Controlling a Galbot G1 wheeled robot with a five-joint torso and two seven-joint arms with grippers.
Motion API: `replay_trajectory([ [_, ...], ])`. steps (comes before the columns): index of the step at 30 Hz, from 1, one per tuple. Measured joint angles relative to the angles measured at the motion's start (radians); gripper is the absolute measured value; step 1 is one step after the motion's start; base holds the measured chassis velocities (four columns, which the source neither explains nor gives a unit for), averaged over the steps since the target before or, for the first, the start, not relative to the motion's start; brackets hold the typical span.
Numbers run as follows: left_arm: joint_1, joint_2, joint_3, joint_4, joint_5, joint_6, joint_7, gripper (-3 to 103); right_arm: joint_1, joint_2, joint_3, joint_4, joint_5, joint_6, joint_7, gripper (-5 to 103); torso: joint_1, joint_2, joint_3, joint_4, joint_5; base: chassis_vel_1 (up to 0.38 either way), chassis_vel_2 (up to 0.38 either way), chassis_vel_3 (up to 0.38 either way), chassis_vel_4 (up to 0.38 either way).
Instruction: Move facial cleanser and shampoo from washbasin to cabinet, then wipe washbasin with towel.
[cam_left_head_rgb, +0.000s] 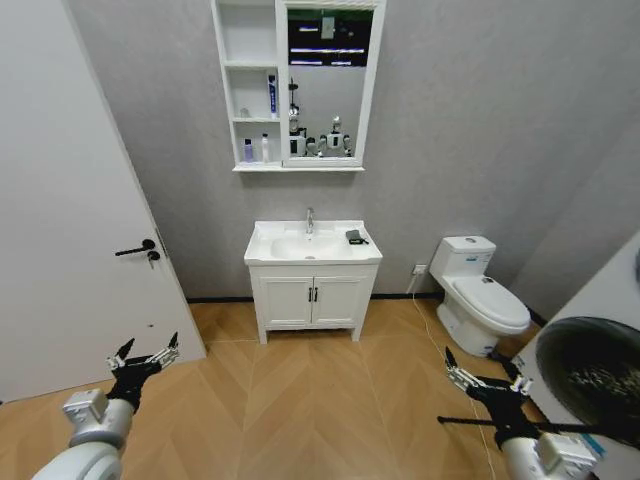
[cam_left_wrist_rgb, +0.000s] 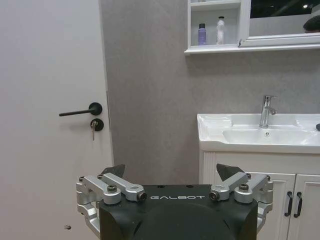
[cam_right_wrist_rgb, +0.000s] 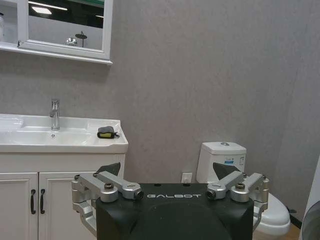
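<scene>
Robot parked back from the washbasin (cam_left_head_rgb: 313, 245), both hands low and empty.
Cabinet (cam_left_head_rgb: 250, 85) on the wall above it: blue tube (cam_left_head_rgb: 272, 95) on the middle shelf, two small bottles (cam_left_head_rgb: 256, 150) on the bottom shelf. Towel (cam_left_head_rgb: 356, 237) lies on the basin's right rim, right of the tap (cam_left_head_rgb: 309, 219). Left hand (cam_left_head_rgb: 140, 360) and right hand (cam_left_head_rgb: 485, 383) both spread open above the wood floor.
</scene>
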Motion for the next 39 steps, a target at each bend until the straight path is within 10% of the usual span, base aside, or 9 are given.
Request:
replay_trajectory([
  [39,0.0,0.0,0.0,0.0,0.0,0.0,0.0,100,0.0,0.0,0.0,0.0,0.0,0.0,0.0,100,-0.001,0.0,0.0,-0.0001,-0.0007,-0.013,-0.005,0.018,0.001],
])
